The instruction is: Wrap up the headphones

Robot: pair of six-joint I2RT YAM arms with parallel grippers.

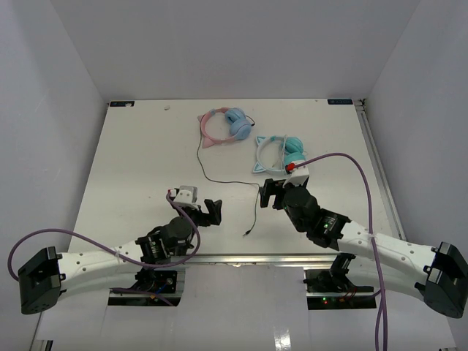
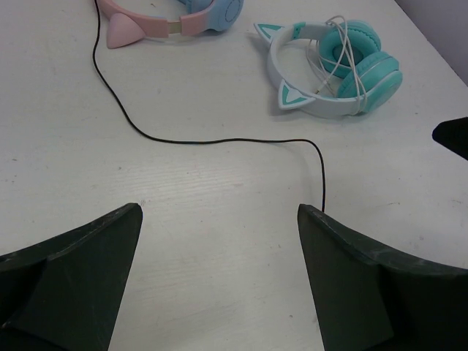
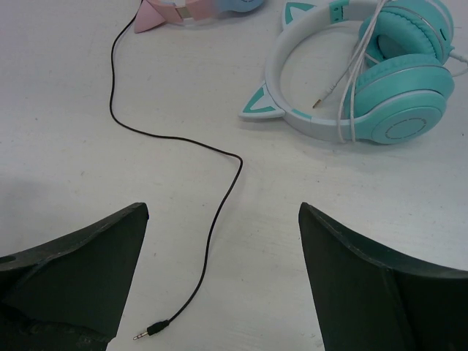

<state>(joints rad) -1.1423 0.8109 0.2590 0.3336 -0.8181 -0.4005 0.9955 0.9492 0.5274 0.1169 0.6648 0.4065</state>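
The pink cat-ear headphones [image 1: 223, 126] with light-blue cups lie flat at the back middle of the table. Their thin black cable [image 1: 257, 197] trails forward, bends right, then runs down to a plug [image 1: 247, 233] near the front edge. The left wrist view shows the headband [image 2: 175, 23] and cable [image 2: 219, 141]; the right wrist view shows the cable [image 3: 212, 234] and its plug [image 3: 150, 330]. My left gripper [image 1: 212, 212] is open and empty, left of the cable's end. My right gripper [image 1: 272, 194] is open and empty, just right of the cable's last stretch.
A white cat-ear pair with teal cups [image 1: 279, 153], its white cable wound round it, lies just behind my right gripper; it also shows in the left wrist view [image 2: 336, 69] and the right wrist view [image 3: 365, 73]. White walls enclose the table on three sides.
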